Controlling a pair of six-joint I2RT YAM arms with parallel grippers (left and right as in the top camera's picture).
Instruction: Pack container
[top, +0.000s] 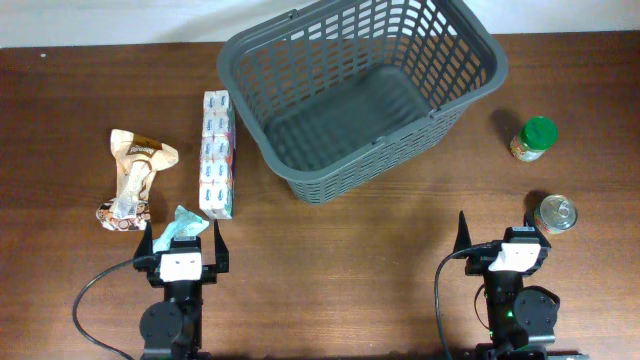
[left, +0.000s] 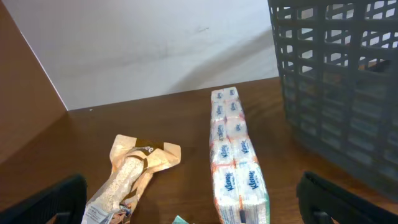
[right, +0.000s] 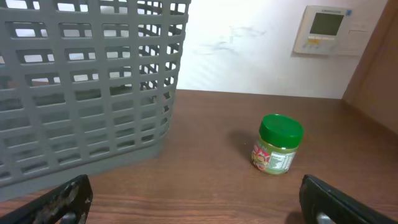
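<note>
Basket (top: 345, 165) sits mid-bench toward the far edge, slightly skewed, mouth up, nothing in it, so packing hasn't started by the look of it. Loose items flank it, probably so each arm works its own side. Left side: tissue pack (top: 217, 155) lies lengthwise just beside the basket's left wall, not touching; crumpled snack bag (top: 133, 180) is further toward the left edge; a small teal wrapper (top: 181, 220) sits right at the left gripper (top: 186, 245), partly hidden, can't tell what it is. Right side: green-lid jar (top: 533, 139) stands upright, apart from the basket; tin can (top: 555, 213) is closer to the near edge, just beside the right gripper (top: 500, 240). Both arms sit at the near edge, left and right of centre, wrists level, pointing at the far edge. Fingers on both are spread wide, nothing between them. Reads as a home pose; nearest picks are the wrapper for left and the can for right.
</note>
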